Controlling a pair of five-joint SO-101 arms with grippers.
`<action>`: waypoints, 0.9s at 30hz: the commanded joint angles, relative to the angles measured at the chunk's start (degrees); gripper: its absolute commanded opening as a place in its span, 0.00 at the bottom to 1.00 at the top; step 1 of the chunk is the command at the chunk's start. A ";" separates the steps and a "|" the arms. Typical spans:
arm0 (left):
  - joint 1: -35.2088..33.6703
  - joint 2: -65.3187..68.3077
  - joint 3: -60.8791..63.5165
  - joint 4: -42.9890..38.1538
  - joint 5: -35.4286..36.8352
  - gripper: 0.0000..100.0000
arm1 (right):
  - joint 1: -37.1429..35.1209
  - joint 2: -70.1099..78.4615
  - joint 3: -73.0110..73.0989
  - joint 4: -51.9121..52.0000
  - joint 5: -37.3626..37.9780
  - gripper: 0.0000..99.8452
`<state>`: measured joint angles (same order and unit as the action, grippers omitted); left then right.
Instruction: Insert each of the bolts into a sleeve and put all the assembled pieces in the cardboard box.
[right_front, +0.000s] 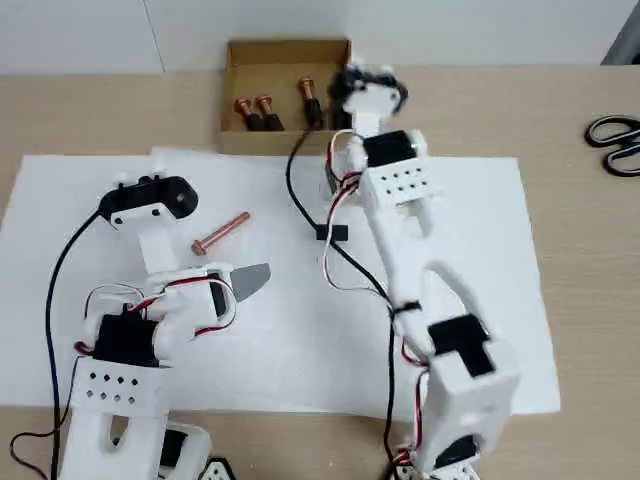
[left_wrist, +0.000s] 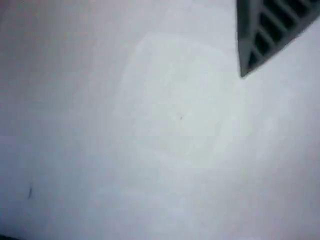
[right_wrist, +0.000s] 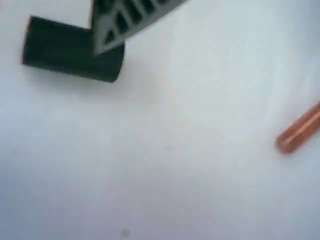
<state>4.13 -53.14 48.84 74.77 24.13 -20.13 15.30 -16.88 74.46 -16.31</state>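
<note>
- A pale wood counter (right_front: 560, 100) carries a large white paper sheet (right_front: 290, 350). A pair of scissors (right_front: 615, 140) lies on the bare wood at the right edge.
- The cardboard box (right_front: 288, 44) sits at the far edge of the sheet. It holds 4 assembled pieces (right_front: 310, 103), each a copper bolt with a black sleeve on it.
- 1 loose bolt (right_front: 221, 235) lies flat on the paper just beside the left arm.
- 1 loose black sleeve (right_front: 335, 233) lies on the paper beside the right arm, well apart from the bolt.
- The left gripper (right_front: 250, 281) hangs low over bare paper, near the loose bolt but apart from it. I cannot tell whether its jaws are spread or pressed together.
- The right gripper (right_wrist: 112, 30) sits just over one end of the loose black sleeve. I cannot tell whether it touches the sleeve, nor how its jaws stand.
</note>
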 joint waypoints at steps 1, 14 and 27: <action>-0.35 -0.88 -2.42 -0.88 0.00 0.33 | 0.40 -6.55 -0.26 -0.92 14.15 0.26; -2.29 -1.05 -3.12 -0.88 0.09 0.33 | -1.63 -1.89 0.18 6.55 49.58 0.29; -18.55 -24.53 4.79 -3.96 -0.09 0.33 | -1.80 4.09 0.18 12.53 48.97 0.26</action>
<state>-13.98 -72.66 51.65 73.80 24.13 -22.07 19.60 -16.53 85.36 33.89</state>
